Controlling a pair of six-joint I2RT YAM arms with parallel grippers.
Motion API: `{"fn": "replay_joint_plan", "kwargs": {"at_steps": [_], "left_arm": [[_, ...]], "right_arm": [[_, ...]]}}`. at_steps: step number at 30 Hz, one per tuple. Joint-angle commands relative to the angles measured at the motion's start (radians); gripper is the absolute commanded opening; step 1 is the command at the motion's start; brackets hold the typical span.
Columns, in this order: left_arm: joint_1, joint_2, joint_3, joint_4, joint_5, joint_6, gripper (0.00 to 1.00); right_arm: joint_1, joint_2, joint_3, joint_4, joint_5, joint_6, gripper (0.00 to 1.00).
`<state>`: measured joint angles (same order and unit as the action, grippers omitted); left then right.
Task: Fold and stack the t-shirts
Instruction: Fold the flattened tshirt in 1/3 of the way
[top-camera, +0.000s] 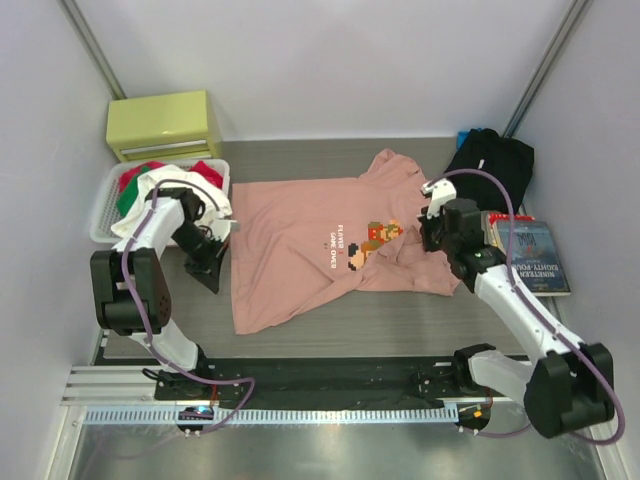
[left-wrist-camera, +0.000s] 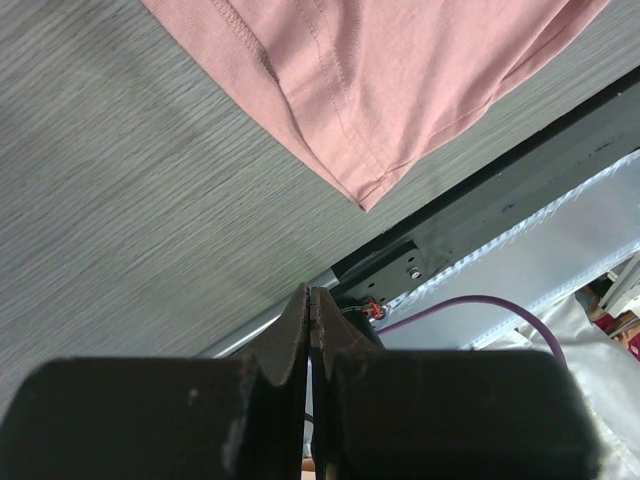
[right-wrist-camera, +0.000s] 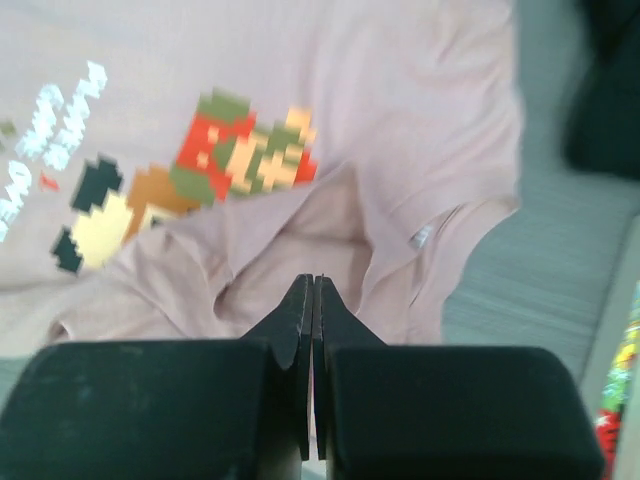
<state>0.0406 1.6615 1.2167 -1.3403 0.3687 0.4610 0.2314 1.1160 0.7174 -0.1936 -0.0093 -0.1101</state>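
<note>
Grey wood-grain table (top-camera: 300, 345). Salmon-pink t-shirt (top-camera: 300, 250) lies spread mid-table, print up, right side rumpled. Black t-shirt (top-camera: 490, 160) bunched at far right corner. Fold not begun, I judge; smoothing step in hand. My right gripper (right-wrist-camera: 313, 290) pressed together, empty, over rumpled cloth. My left gripper (left-wrist-camera: 310, 297) together, empty, near hem corner. Next: part fingers, pinch edges, flatten.

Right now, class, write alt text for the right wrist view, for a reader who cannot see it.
The right gripper, jaws shut, points at a rumpled fold of the salmon-pink t-shirt lying on the grey table. A pixel-character print shows at upper left, and the black t-shirt sits blurred in the top right corner.
</note>
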Motion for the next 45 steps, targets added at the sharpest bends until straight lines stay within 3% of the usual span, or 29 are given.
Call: {"fn": "replay_joint_plan", "kwargs": {"at_steps": [1,3,4,8,17,20,24,30,34,45], "left_arm": [[-0.002,0.017,-0.002,-0.237,0.033,0.010,0.00],[-0.002,0.012,-0.008,-0.217,0.039,0.004,0.00],[-0.002,0.009,-0.017,-0.215,0.047,0.007,0.00],[-0.001,0.030,-0.032,-0.207,0.056,0.007,0.00],[0.001,0.177,0.032,-0.296,0.145,0.059,0.00],[0.002,0.230,0.053,-0.313,0.171,0.085,0.09],[0.002,0.283,0.047,-0.255,0.145,0.047,0.29],[0.002,0.256,0.027,-0.145,0.059,-0.044,0.43],[0.007,0.231,-0.012,-0.056,-0.026,-0.122,0.46],[0.002,0.409,-0.016,-0.068,0.033,-0.075,0.51]], "right_arm": [[0.011,-0.106,0.052,0.031,0.078,-0.040,0.01],[0.011,-0.208,0.094,0.020,0.086,-0.043,0.01],[0.011,-0.212,0.162,-0.048,0.103,-0.037,0.01],[0.006,-0.223,0.180,-0.090,0.071,-0.016,0.01],[0.000,-0.262,0.048,-0.038,0.077,-0.053,0.01],[-0.003,-0.266,0.030,-0.029,0.069,-0.053,0.01],[-0.007,-0.268,0.027,-0.023,0.063,-0.054,0.01],[-0.014,-0.268,0.008,-0.020,0.039,-0.049,0.01],[-0.017,-0.266,0.007,-0.012,0.029,-0.046,0.01],[-0.027,-0.271,-0.012,-0.001,0.025,-0.048,0.01]]}}
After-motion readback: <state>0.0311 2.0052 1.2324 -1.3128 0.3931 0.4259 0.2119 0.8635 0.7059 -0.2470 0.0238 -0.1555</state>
